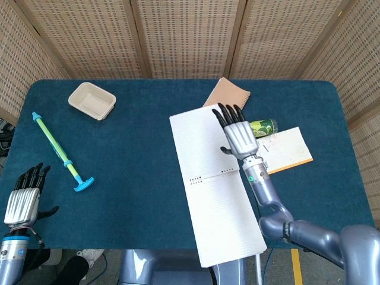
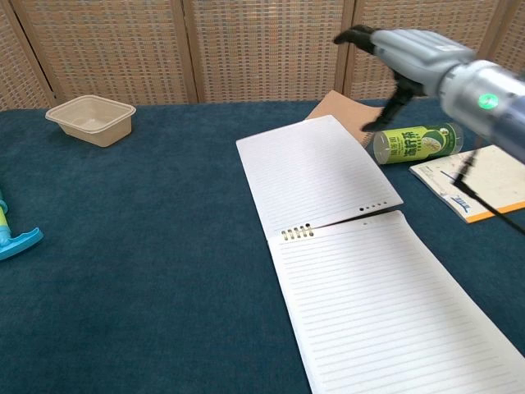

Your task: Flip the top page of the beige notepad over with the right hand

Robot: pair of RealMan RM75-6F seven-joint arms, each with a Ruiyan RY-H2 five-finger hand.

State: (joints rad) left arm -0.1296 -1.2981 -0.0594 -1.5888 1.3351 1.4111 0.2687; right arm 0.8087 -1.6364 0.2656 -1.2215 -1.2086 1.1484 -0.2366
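1. Right hand (image 1: 239, 135) raised above the table (image 1: 136, 154), fingers (image 1: 228, 114) straight and apart, holding nothing; in the chest view (image 2: 408, 57) seen above the can.
2. Notepad (image 1: 217, 190) lying open and flat near the table's middle, running toward the near edge.
3. Flipped page (image 1: 200, 142) lying flat on the far side of the binding holes, lined face up; lower page (image 1: 224, 219) overhanging the near table edge.
4. Beige cover (image 1: 228, 95) poking out from under the flipped page's far right corner, tilted, with a stitched edge.
5. Green can (image 1: 261, 127) on its side just right of the flipped page, between the cover and a booklet; in the head view partly hidden by the right hand.
6. Booklet (image 1: 284, 149) with an orange edge to the right of the can, lying flat — touching the can or not, cannot tell.
7. Beige tray (image 1: 91, 100) at the far left of the table, well apart from the notepad.
8. Blue-green stick (image 1: 62, 152) with a T-shaped end lying diagonally near the left edge.
9. Left hand (image 1: 24, 199) low at the near left corner, over the table top, fingers straight and slightly apart, empty.
10. Wicker screens (image 1: 178, 35) standing behind the table.
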